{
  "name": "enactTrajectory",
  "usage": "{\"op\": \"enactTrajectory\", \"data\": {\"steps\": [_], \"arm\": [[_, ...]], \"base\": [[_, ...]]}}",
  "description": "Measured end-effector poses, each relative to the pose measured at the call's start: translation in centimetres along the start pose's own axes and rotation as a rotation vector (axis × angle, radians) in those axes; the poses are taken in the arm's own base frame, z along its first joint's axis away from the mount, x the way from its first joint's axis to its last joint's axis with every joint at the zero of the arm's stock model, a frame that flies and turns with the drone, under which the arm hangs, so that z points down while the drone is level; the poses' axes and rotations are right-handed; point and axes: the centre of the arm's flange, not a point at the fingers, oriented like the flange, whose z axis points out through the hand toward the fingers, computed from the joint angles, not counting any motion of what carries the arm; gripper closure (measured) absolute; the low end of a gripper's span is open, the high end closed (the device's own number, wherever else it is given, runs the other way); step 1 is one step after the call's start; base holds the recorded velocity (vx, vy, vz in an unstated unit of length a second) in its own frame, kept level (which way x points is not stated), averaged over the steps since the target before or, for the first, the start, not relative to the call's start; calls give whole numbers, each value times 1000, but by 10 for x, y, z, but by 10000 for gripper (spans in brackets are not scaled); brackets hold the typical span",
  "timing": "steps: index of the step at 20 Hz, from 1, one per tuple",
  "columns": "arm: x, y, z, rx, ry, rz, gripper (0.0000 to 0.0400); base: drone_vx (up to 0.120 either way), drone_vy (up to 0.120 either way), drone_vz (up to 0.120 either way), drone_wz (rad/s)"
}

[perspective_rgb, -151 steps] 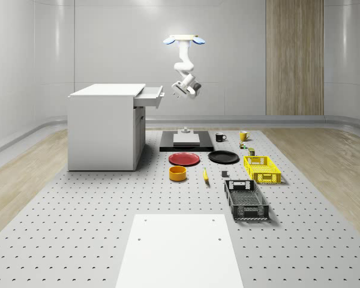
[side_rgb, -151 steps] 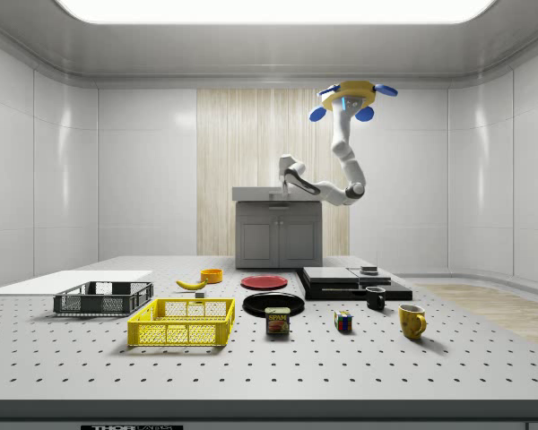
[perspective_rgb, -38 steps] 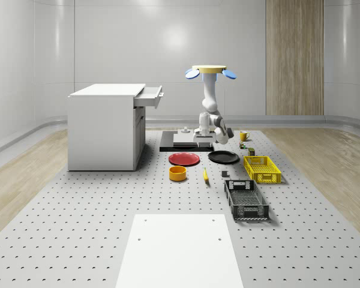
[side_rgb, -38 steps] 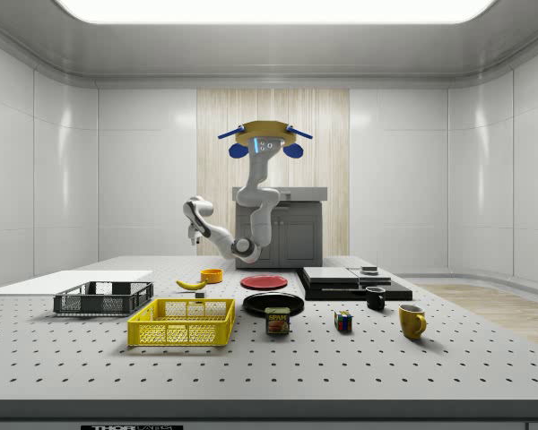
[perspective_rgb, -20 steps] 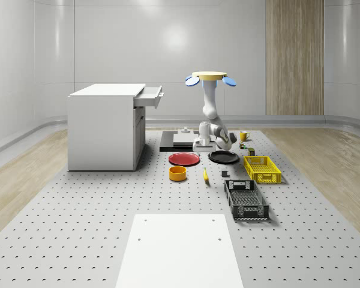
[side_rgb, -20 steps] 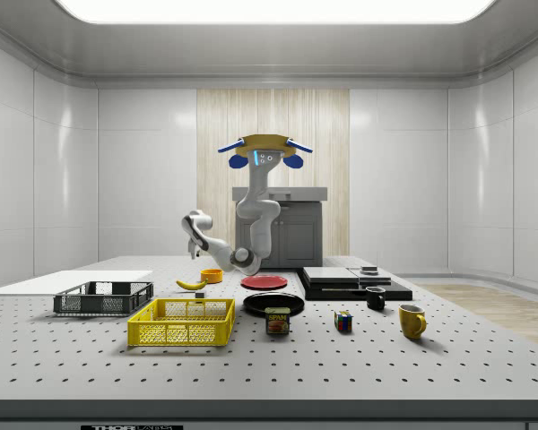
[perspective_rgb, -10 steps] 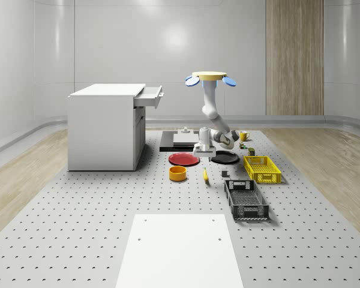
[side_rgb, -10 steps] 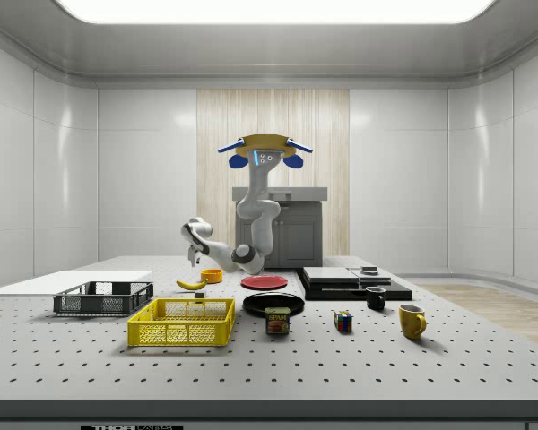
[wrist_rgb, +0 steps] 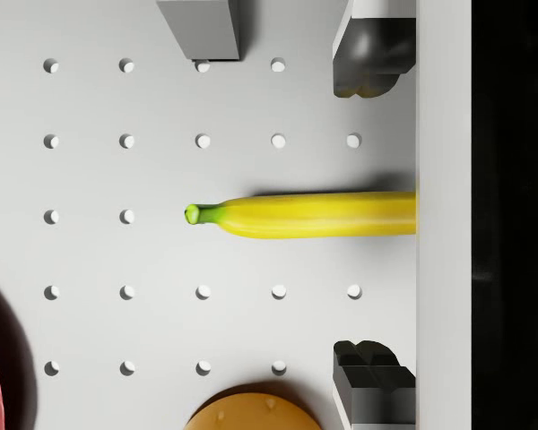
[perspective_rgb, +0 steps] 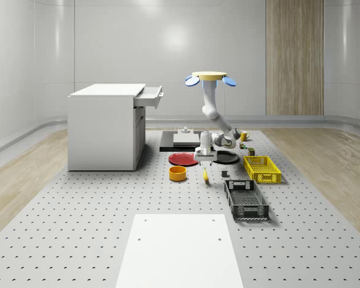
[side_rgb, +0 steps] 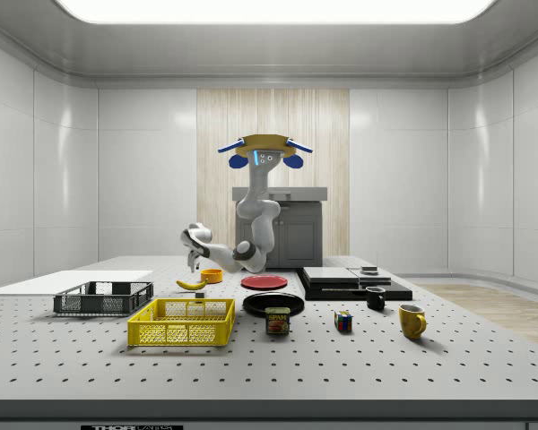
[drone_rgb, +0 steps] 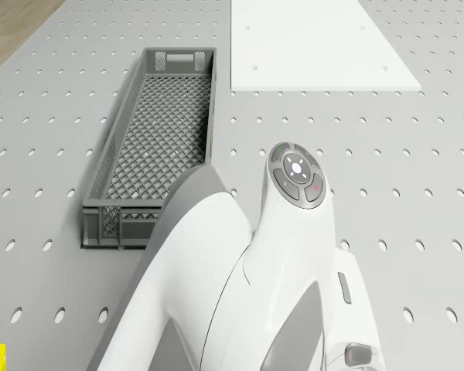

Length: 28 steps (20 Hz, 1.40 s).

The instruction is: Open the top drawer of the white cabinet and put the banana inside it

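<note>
The yellow banana (perspective_rgb: 205, 174) (side_rgb: 192, 284) lies on the perforated table between an orange bowl and a small grey block. My gripper (perspective_rgb: 204, 161) (side_rgb: 195, 264) points down a short way above it. In the wrist view the gripper (wrist_rgb: 372, 215) is open, and the banana (wrist_rgb: 305, 215) lies below, lined up with the gap between the dark fingertips (wrist_rgb: 369, 63). The drone (perspective_rgb: 207, 78) (side_rgb: 263, 148) hovers over the plates. On the whole-scene view's left, the white cabinet (perspective_rgb: 102, 129) has its top drawer (perspective_rgb: 149, 96) pulled out.
Next to the banana are an orange bowl (perspective_rgb: 177, 173) (wrist_rgb: 255, 410) and a grey block (wrist_rgb: 202, 27). A red plate (perspective_rgb: 184, 159) and a black plate (perspective_rgb: 225, 157) lie behind. A yellow basket (perspective_rgb: 261, 168), a grey crate (perspective_rgb: 246, 200) (drone_rgb: 158, 147) and a white panel (perspective_rgb: 177, 249) are nearby.
The drone left the open drawer, descended over the plates and now holds still. Over the last second the arm has lowered the gripper toward the banana.
</note>
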Motion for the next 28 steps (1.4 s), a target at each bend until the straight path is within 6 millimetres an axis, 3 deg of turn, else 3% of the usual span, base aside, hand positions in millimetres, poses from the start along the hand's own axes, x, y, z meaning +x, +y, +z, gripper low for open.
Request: {"op": "enactTrajectory", "data": {"steps": [11, 28], "arm": [[6, -14, 22, 0, 0, -1, 0], [21, -18, 62, 0, 0, -1, 0]], "base": [[0, 0, 0, 0], [0, 0, 0, 0]]}}
